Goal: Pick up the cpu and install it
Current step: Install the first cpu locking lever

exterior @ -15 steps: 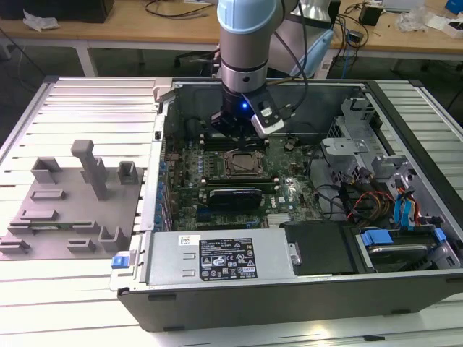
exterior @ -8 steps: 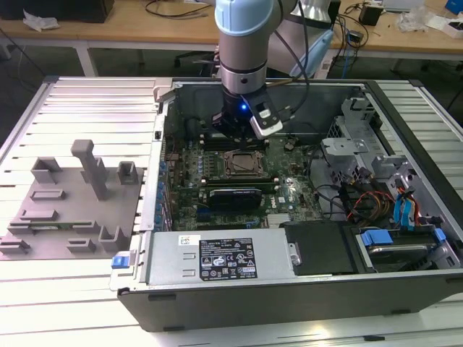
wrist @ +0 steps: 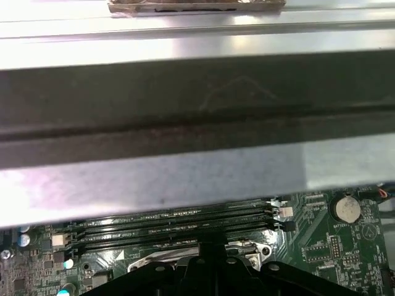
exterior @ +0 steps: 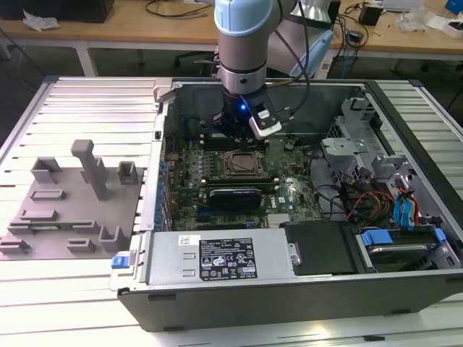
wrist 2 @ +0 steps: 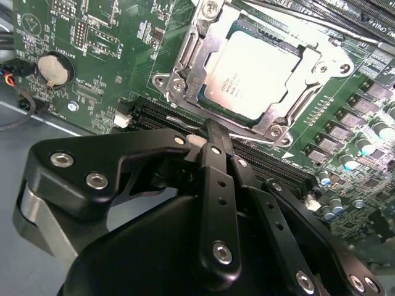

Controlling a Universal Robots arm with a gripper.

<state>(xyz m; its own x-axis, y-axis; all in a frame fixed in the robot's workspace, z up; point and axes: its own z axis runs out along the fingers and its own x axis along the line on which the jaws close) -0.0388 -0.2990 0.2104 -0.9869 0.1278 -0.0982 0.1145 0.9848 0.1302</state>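
One cpu (wrist 2: 256, 74) sits in its metal socket frame (wrist 2: 185, 68) on the green motherboard (wrist 2: 105, 55), upper middle of the second wrist view. Just below it, the gripper (wrist 2: 207, 132) has its fingers pressed together, holding nothing. Centre of the exterior view, the open computer case (exterior: 217, 303) lies on a slatted metal table (exterior: 72, 101) (wooden benches (exterior: 145, 29) behind).

One cpu (wrist 2: 256, 74) sits in one socket frame (wrist 2: 185, 58). One coin battery (wrist 2: 53, 69), one open computer case (exterior: 289, 303), one expansion card (exterior: 235, 196), one grey fixture block (exterior: 69, 206).
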